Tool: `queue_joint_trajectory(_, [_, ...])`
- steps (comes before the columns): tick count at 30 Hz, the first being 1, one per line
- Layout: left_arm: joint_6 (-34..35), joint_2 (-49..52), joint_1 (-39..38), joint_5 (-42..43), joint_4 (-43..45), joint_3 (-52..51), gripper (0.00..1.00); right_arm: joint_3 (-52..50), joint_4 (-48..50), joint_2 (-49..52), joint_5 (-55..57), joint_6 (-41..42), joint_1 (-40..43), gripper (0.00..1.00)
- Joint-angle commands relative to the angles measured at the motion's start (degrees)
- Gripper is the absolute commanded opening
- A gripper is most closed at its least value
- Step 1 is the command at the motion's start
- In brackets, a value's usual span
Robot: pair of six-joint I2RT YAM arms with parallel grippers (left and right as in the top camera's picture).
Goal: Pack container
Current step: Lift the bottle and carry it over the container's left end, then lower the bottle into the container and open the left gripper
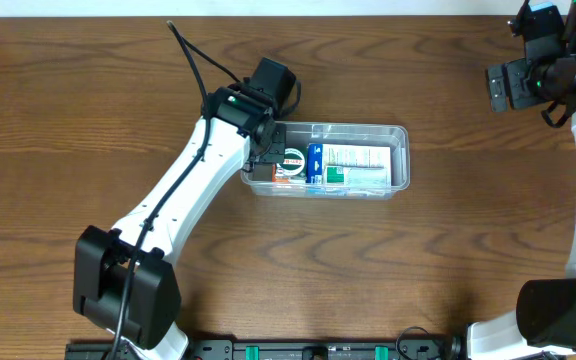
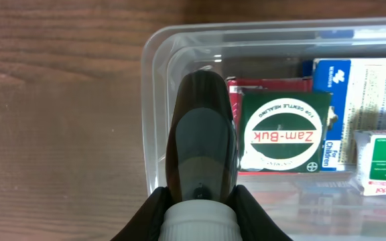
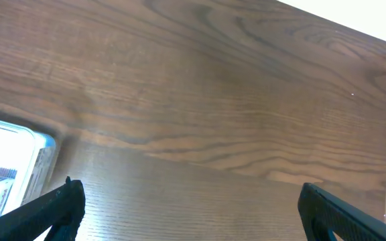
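The clear plastic container (image 1: 400,135) sits mid-table and holds several small boxes, among them a green Zam-Buk box (image 2: 285,131) and a blue and white box (image 1: 315,162). My left gripper (image 1: 266,152) is over the container's left end, shut on a dark brown bottle (image 2: 203,134) with a white ribbed cap, held just above the inside left of the container (image 2: 154,107). My right gripper (image 3: 189,211) is open and empty, up at the far right of the table (image 1: 528,80). A corner of the container (image 3: 35,157) shows in the right wrist view.
Bare wooden table (image 1: 448,260) surrounds the container. A black cable (image 1: 196,60) runs from the left arm toward the back edge. The arm bases stand along the front edge.
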State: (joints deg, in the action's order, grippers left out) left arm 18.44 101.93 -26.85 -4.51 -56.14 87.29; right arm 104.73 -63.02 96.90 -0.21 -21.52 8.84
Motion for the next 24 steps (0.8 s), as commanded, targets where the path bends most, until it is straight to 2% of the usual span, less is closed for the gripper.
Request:
queue_joint_trajectory(1, [1.86,0.85,0.04,-1.14,-0.33,1.01,0.24,-0.02,-0.02,-0.13,-0.04,0.5,0.2,0.99])
queue_joint_trajectory(24, [3.37,0.96,-0.24,-0.46,0.15,-2.08,0.24,-0.02,-0.02,-0.13,-0.04,0.5,0.2,0.99])
